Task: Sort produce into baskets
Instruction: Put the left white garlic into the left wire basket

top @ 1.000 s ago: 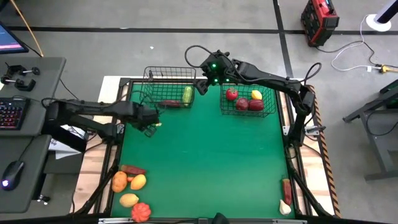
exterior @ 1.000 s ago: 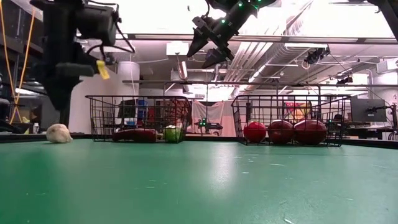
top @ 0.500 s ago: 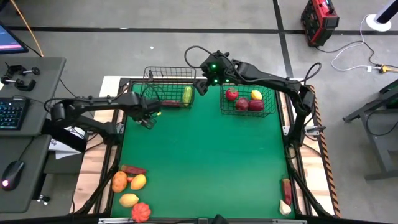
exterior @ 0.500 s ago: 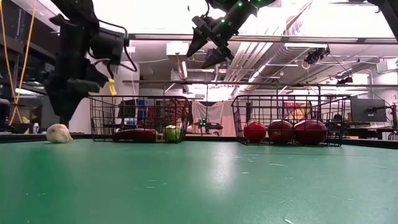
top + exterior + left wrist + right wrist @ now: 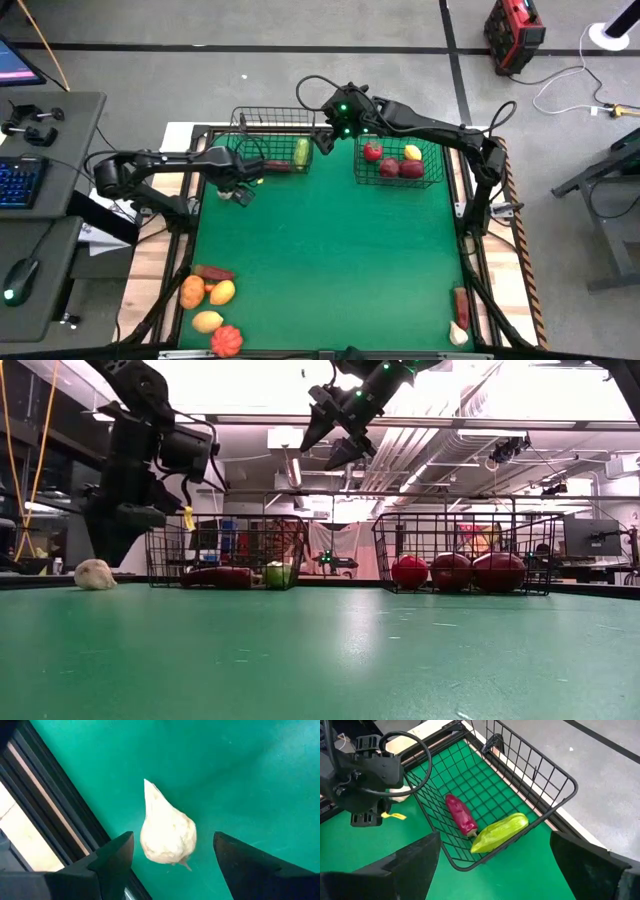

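The white bulb (image 5: 166,831), rounded with a pointed tip, lies on the green mat near its left edge, between the spread fingers of the left gripper (image 5: 172,855), untouched. In the high view it is mostly hidden under that gripper (image 5: 240,190). The right gripper (image 5: 337,128) is held wide open above the gap between the two wire baskets. The left basket (image 5: 555,780) holds a maroon piece (image 5: 461,815) and a green piece (image 5: 500,832); the right basket (image 5: 433,182) holds red and yellow pieces. More produce (image 5: 208,300) is heaped at the mat's near-left corner.
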Robot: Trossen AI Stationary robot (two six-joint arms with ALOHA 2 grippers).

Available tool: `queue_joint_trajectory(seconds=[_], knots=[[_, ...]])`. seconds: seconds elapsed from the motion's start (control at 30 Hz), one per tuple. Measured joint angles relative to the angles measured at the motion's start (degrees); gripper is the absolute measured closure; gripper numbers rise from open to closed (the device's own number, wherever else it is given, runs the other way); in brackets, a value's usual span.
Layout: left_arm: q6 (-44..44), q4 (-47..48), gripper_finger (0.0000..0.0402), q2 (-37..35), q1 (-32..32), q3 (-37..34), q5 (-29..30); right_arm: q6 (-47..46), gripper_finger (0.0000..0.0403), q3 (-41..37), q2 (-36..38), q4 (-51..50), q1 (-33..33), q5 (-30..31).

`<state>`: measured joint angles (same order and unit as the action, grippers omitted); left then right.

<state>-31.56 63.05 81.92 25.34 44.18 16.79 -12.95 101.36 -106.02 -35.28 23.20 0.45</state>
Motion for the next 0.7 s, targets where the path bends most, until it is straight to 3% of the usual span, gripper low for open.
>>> queue_joint_trajectory(seconds=[0.33, 0.47, 0.7], knots=[[-0.43, 0.18, 0.0137, 0.07, -0.15, 0.28, -0.19, -0.02, 0.0034, 0.0, 0.0, -0.64, 0.0, 0.0], [0.19, 0.45, 0.0137, -2.22, -1.91, 1.57, 3.35, -0.02, 0.0034, 0.0, 0.0, -0.76, -0.02, 0.0], [8.75, 0.53, 0.0137, -8.75, -5.13, 2.69, 3.87, -0.02, 0.0034, 0.0, 0.0, -1.3, -0.02, 0.02]])
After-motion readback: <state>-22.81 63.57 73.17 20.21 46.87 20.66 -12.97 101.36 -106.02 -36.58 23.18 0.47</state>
